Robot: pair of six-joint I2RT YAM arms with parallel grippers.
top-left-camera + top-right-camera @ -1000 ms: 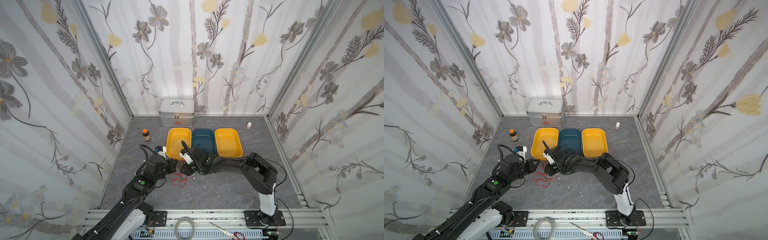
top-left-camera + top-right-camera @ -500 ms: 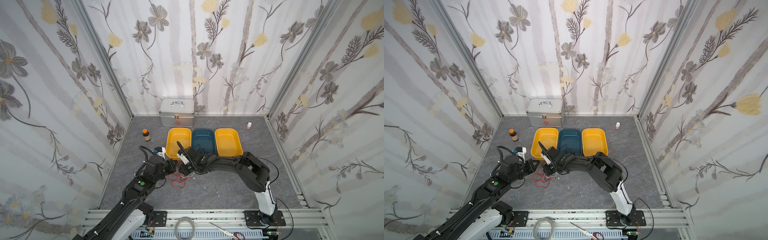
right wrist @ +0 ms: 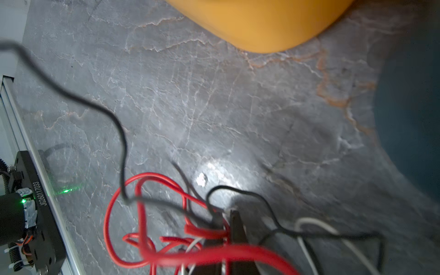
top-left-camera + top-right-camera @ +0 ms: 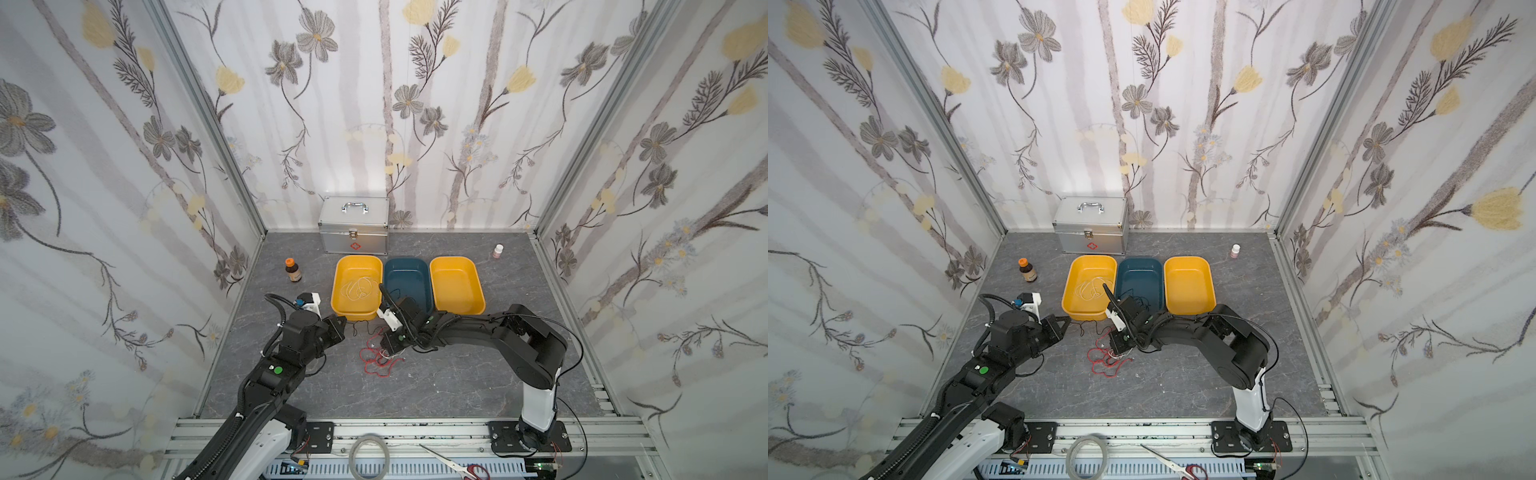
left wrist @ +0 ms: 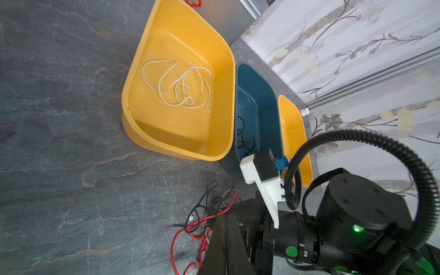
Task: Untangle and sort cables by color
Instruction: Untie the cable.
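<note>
Just in front of the yellow plastic tub (image 4: pixel 335 286), the right gripper (image 4: pixel 388 351) pinches the tangle of thin red, black and white cables (image 4: pixel 376 362), while the left gripper (image 4: pixel 340 322) nearby has its jaws pressed together.

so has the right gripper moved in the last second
Yes: in a top view the right gripper has shifted right, from before the left yellow bin toward the blue bin's near corner, and is shut on the cables.
</note>
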